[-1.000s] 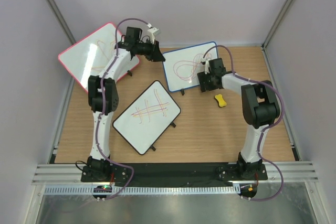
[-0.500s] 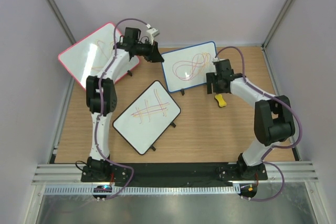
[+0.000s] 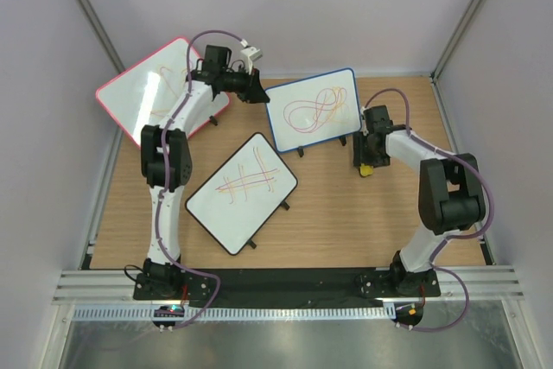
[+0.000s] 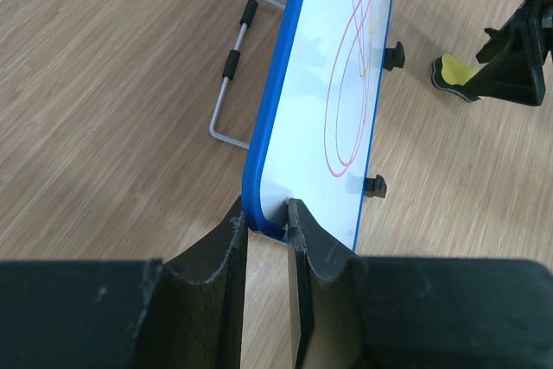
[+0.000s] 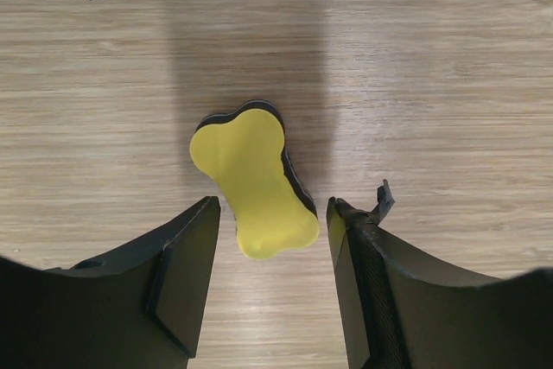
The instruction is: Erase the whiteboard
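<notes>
The left claw (image 4: 266, 224) is pinching the rim, probably the best hold, of the likely light, stiff blue-framed rectangular whiteboard (image 3: 313, 110) far-centre on the wooden desk (image 3: 346, 213). The right claw (image 5: 272, 213) is hovering wide over a yellow bone-shaped eraser (image 5: 255, 181).

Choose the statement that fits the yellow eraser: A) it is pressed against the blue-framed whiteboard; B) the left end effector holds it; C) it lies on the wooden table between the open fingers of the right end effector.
C: the right wrist view shows the yellow eraser lying flat on the wooden table, with the right end effector open around its near end.
</notes>
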`<action>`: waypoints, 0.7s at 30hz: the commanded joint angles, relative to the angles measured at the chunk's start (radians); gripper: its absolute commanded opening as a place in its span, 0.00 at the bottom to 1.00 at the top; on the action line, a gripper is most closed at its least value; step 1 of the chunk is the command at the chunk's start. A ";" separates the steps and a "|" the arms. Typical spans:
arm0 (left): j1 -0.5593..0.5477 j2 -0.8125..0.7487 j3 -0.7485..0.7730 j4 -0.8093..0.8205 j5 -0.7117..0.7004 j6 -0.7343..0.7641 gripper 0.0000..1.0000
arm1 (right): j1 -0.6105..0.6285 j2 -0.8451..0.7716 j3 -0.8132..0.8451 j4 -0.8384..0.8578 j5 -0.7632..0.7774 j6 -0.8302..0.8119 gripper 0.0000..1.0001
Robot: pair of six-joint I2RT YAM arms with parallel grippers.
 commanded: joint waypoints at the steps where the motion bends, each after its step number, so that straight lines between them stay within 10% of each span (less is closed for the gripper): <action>1: -0.006 -0.040 -0.022 0.000 -0.058 0.082 0.00 | -0.013 0.028 0.039 -0.004 -0.036 -0.027 0.59; 21: -0.009 -0.060 -0.028 0.001 -0.052 0.086 0.00 | -0.025 0.068 0.085 0.000 -0.064 -0.061 0.53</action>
